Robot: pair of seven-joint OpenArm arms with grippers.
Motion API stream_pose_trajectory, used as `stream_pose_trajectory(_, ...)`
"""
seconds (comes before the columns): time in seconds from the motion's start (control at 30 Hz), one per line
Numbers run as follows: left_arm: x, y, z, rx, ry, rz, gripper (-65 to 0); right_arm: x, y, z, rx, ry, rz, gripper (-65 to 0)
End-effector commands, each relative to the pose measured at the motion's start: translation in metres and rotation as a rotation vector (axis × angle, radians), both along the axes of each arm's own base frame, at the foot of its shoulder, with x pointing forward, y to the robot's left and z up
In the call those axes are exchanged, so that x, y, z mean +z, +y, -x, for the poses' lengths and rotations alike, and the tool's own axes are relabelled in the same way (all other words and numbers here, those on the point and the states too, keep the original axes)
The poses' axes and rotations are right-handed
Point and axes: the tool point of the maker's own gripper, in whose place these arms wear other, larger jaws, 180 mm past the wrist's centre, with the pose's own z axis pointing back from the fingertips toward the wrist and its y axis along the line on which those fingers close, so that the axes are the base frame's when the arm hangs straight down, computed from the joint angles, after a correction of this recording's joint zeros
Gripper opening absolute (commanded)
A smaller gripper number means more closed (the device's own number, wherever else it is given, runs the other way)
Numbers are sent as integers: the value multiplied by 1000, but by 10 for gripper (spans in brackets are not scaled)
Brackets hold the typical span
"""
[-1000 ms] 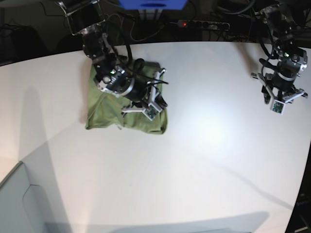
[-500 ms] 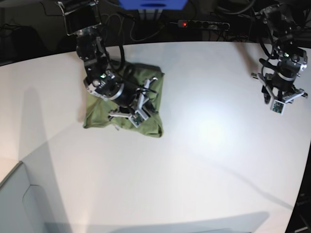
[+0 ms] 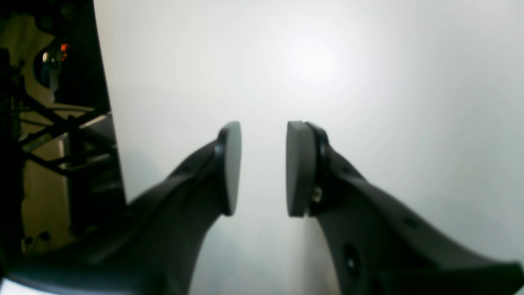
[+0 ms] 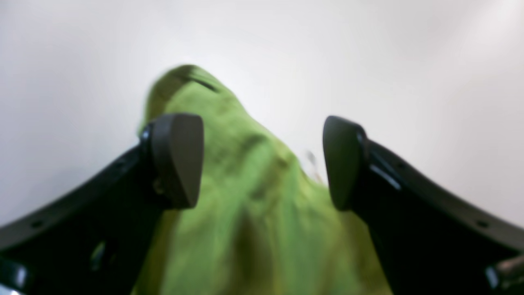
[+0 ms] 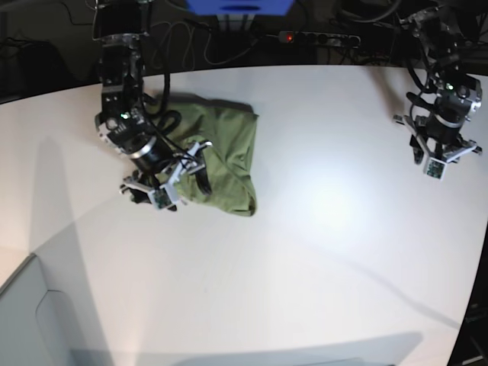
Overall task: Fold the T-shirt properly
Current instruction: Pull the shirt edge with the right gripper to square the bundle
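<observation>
Looking across the white bench (image 5: 305,252), you see a bare glossy top with a bright glare patch near its middle, and beyond its far edge a dark room with cables and a power strip (image 5: 319,36) showing a red light. Your T-shirt (image 5: 225,145) lies bunched on the bench's far side, under the right hand (image 5: 162,187), whose fingers stand wide apart above the cloth, gripping nothing. Your left hand (image 5: 436,158) hovers well apart over bare bench, its fingers parted narrowly and empty. Only the right wrist view shows blurred green fabric (image 4: 245,213) between the pads; the left wrist view shows the bench edge and a dark frame (image 3: 53,135) below.
</observation>
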Motion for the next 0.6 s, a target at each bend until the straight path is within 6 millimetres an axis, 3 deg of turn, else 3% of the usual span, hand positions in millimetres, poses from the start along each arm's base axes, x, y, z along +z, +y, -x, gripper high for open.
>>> stream_pose_trajectory(0.0,7,5,-4,3,-23,-13,-470,20,0,-5,-10,-65,-31,-226)
stream_pose_trajectory(0.1,1,7,-2,10,-8,-4,-470,31,3,10,2,-87,-31,-314)
stream_pose_trajectory(0.23,-1,8,-1,13,-2,-2,-470,41,18,33,41,-100,-44,-505)
stream_pose_trajectory(0.37,1,10,-1,14,-3,-7,-470,41,28,56,85,-84,-41,-645)
stream_pose_trajectory(0.57,0,11,0,18,0,-7,-470,23,42,84,170,-17,-27,-648)
